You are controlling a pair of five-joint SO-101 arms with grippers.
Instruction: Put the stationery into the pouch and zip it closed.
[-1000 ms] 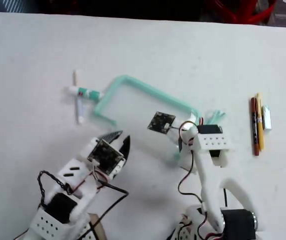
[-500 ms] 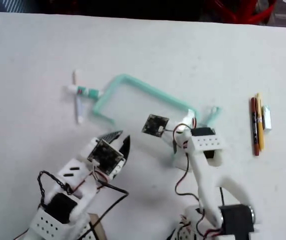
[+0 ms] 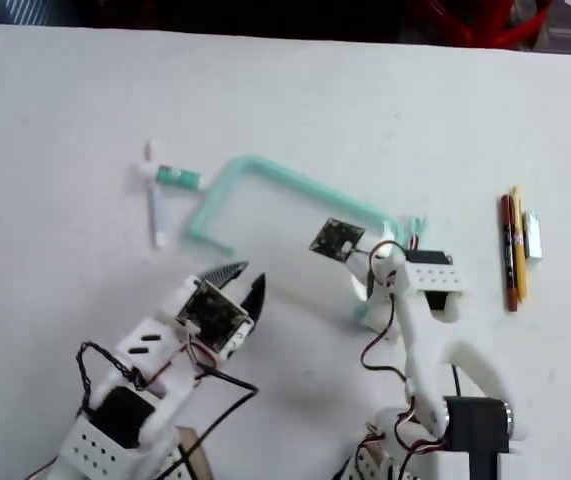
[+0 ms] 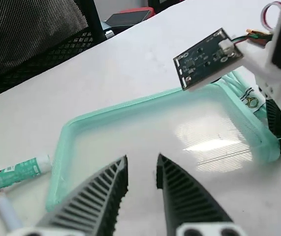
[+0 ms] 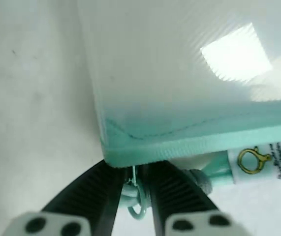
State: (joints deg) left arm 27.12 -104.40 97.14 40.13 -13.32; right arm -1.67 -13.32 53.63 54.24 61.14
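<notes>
Right gripper (image 5: pixel 134 173) pinches the clear, mint-edged pouch (image 5: pixel 179 73) at its zipper corner.

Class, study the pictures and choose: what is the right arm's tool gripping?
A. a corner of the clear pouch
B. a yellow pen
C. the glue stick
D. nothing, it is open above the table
A: the right tool is shut on the mint-edged corner of the pouch, while the yellow pen lies apart on the table.
</notes>
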